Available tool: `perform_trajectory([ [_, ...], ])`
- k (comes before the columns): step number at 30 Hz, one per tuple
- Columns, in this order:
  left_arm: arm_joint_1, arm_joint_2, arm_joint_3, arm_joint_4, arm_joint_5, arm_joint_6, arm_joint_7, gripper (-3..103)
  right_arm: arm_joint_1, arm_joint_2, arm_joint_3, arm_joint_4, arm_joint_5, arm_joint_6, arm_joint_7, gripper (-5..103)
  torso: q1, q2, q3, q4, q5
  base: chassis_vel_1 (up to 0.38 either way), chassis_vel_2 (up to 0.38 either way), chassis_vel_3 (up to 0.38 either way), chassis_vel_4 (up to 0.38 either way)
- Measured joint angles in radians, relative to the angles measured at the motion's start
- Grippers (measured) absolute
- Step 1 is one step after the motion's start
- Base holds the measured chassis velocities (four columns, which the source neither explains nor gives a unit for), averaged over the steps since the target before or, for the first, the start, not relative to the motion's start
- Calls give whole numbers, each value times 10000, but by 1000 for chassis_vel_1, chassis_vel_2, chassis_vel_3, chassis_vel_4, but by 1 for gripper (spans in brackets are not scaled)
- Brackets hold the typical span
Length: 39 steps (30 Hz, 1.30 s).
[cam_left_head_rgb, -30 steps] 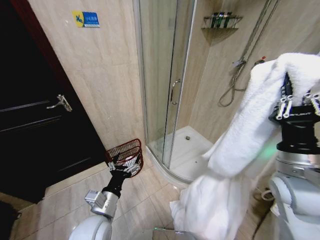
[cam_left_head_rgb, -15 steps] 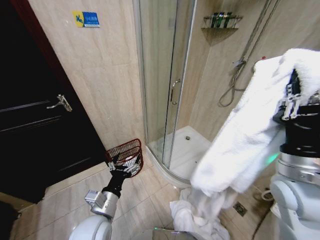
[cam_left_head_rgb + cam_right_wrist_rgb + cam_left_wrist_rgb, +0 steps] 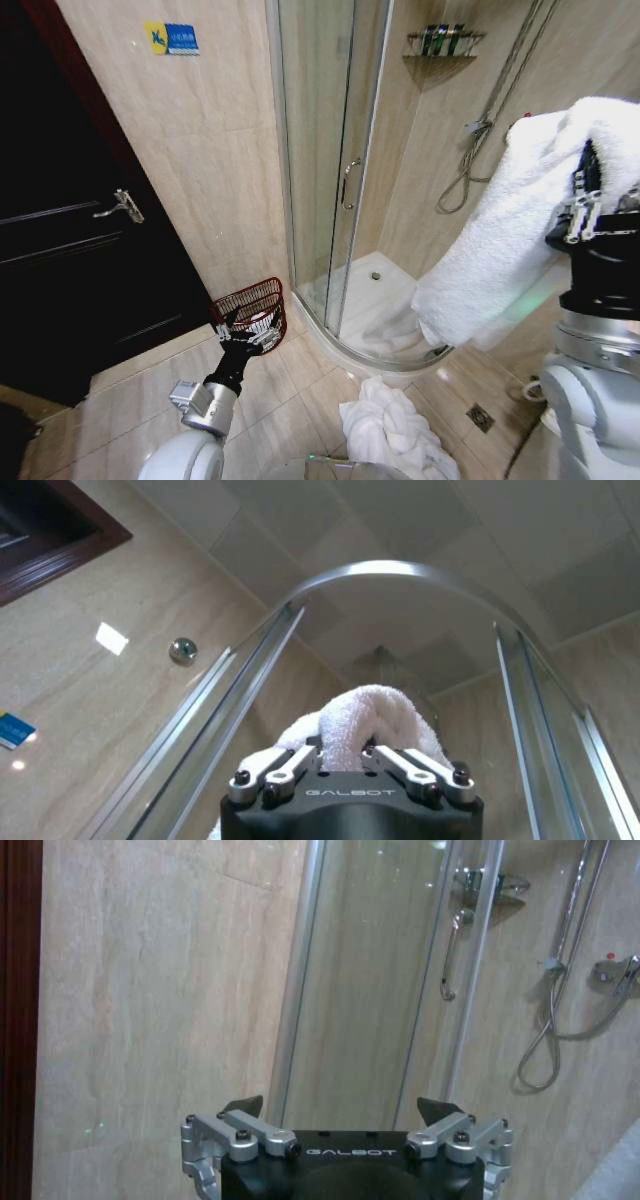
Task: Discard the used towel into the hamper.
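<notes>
Raised high at about three o'clock from where I stand, the right gripper (image 3: 600, 205) has its fingers clamped on a fold of the white towel (image 3: 510, 230). From the right wrist camera the cloth bulges up between the two fingers (image 3: 285, 769) as a thick rounded hump (image 3: 365, 720), pinched firmly. From the grip the towel drapes over the top of the wrist and hangs down toward seven o'clock, its free end dangling in the air above the curved edge of the shower tray (image 3: 375, 300).

Below it, at about six o'clock on the tiled floor (image 3: 290, 400), a second heap of white cloth (image 3: 385, 430) lies crumpled just outside the tray.

The left gripper (image 3: 245, 335) sits low at about eight o'clock, arm stretched forward, its fingers spread apart and holding nothing; the left wrist camera shows the two fingertips (image 3: 245, 1106) well separated, facing the beige wall and the glass shower door (image 3: 385, 990).

Just beyond that gripper, the hamper (image 3: 250, 302) stands on the floor in the corner, against the tiled wall between the dark door (image 3: 70, 250) and the shower enclosure, well apart from the hanging towel.
</notes>
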Motion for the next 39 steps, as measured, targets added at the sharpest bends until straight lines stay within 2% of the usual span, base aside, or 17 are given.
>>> perform_trajectory([
  [16, -1, 3, 0, 0, 0, 0, 0, 100, -155, 40, 50, 57, 105, 61, 130, 13, -1, 0, -1, 0, -7, 100, 88, -99, -90],
  [19, 0, 2, 0, 0, 0, 0, 0, 100, -260, 107, 39, 60, 108, 61, 132, 13, 0, 0, 0, 1, 2, 0, 0, 0, 0],
  [39, 0, 0, 1, 0, 0, 0, 0, 100, -483, 232, 3, 60, 9, 27, 56, 13, 0, 0, 0, 0, 0, 0, 0, 0, 0],
])
